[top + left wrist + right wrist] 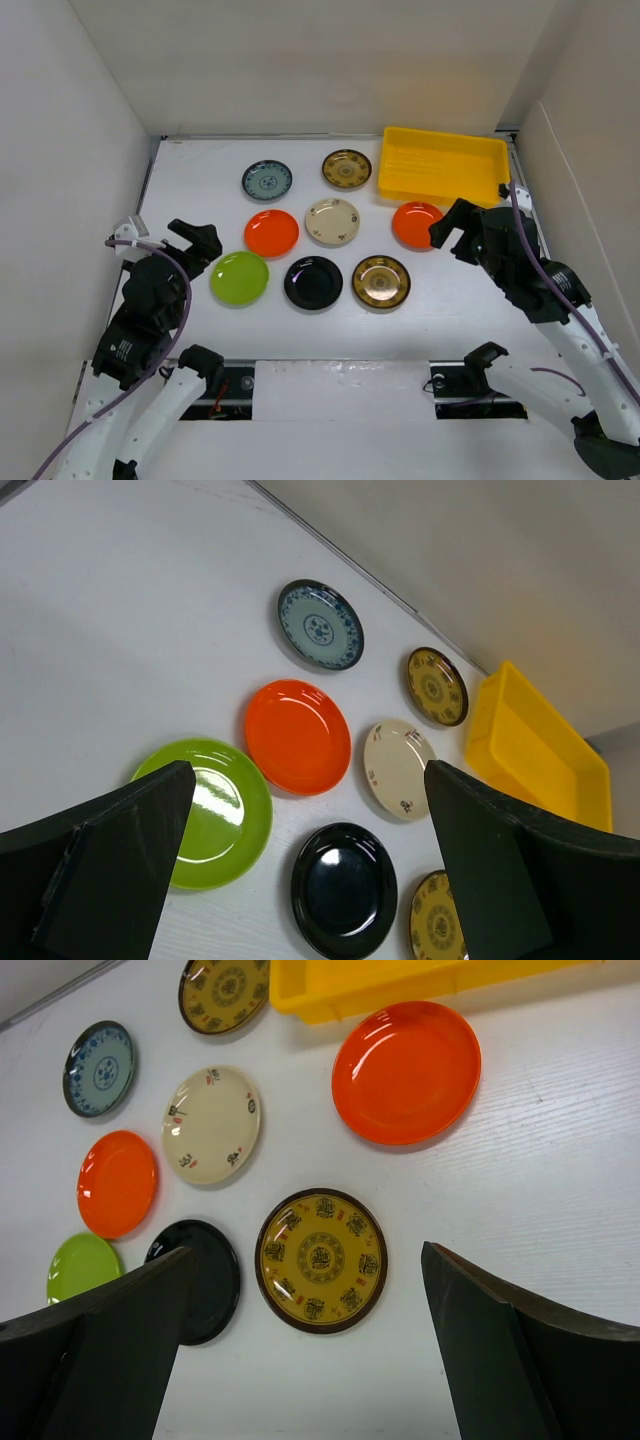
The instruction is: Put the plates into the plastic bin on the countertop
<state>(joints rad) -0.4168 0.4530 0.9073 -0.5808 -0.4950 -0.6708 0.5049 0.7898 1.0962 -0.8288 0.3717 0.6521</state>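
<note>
Several small plates lie flat on the white countertop [450, 290]: teal patterned [267, 180], gold-brown [347, 168], orange [271, 232], cream [332, 221], a second orange [417, 224], lime green [239, 278], black [313, 283] and a second gold-brown [381, 281]. The yellow plastic bin [442, 166] stands empty at the back right. My left gripper [195, 243] is open and empty, above and left of the lime green plate [215, 815]. My right gripper [455, 228] is open and empty, just right of the second orange plate [406, 1072].
White walls enclose the countertop on the left, back and right. The bin's near rim almost touches the right orange plate. The arm bases sit at the near edge.
</note>
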